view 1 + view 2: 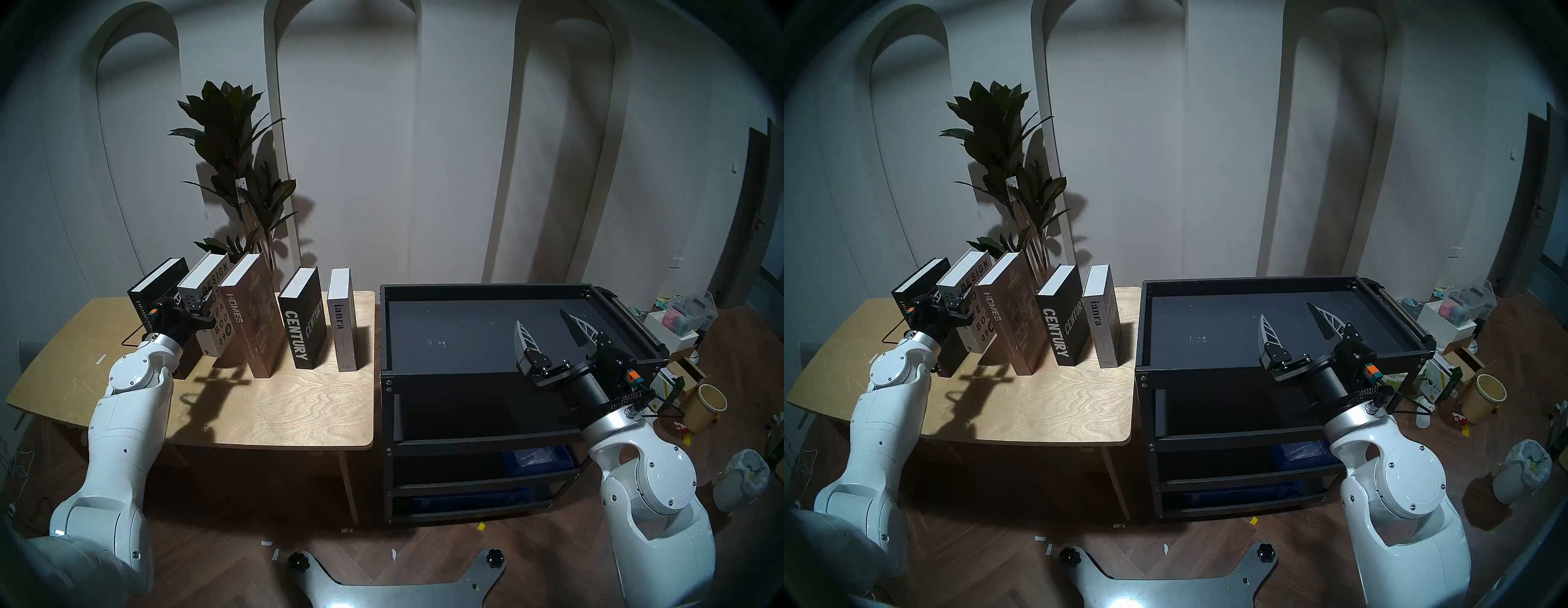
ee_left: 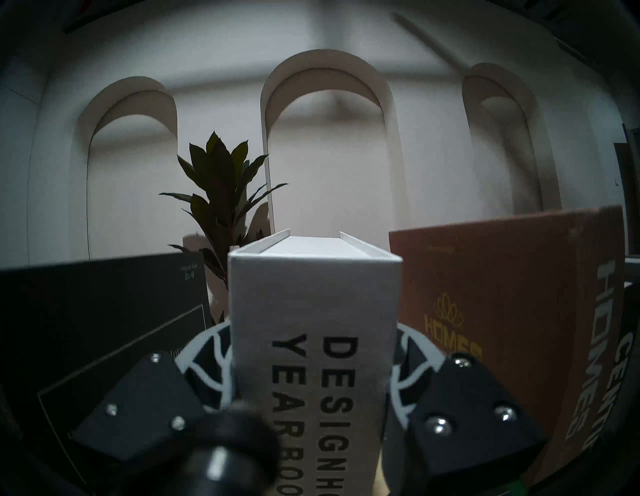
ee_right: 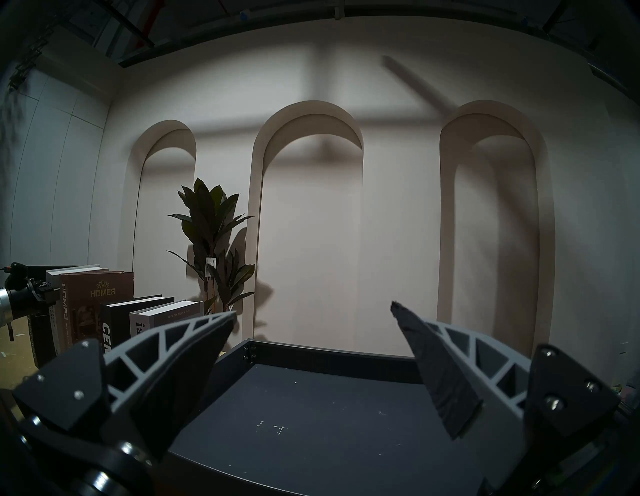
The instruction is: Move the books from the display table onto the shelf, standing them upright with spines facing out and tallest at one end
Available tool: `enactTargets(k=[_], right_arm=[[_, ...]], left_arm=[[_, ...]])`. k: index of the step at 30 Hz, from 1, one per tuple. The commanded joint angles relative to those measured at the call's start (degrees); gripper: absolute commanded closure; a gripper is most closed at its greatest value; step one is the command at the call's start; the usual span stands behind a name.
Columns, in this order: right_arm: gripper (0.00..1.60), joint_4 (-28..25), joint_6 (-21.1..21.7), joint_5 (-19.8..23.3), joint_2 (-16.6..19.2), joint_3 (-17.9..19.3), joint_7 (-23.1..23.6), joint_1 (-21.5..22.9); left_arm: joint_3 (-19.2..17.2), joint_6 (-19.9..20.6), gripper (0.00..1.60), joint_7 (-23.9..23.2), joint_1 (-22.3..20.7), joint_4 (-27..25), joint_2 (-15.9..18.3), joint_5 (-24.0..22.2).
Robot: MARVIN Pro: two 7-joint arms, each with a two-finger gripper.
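left gripper (image 2: 313,398): clamped on the spine of white Design Yearbook (image 2: 313,311), so it comes out upright
yearbook place: upright on display table (image 1: 297,407), left of the shelf (image 1: 488,293), between black book (image 1: 155,293) and HOMES (image 1: 254,314)
right gripper (image 1: 547,335): wide open, empty, waiting over shelf tray
shelf: no books yet

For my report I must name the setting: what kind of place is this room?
Probably a showroom corner used as a robot test space: arched wall niches, styled books on a plywood display table, and boxes and bins on the floor.
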Motion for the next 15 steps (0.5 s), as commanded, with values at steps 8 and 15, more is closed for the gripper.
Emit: enactTargets(k=[8, 15], right_arm=[[0.00, -0.89, -0.21, -0.02, 0.07, -0.09, 0.15, 0.26], [0.00, -0.83, -0.22, -0.01, 0.06, -0.10, 0.15, 0.29]], left_arm=[[-2.92, -0.83, 1.60, -3.26, 0.29, -11.49, 6.71, 0.80], [-5.18, -0.59, 1.60, -5.35, 0.47, -16.42, 6.94, -1.47]])
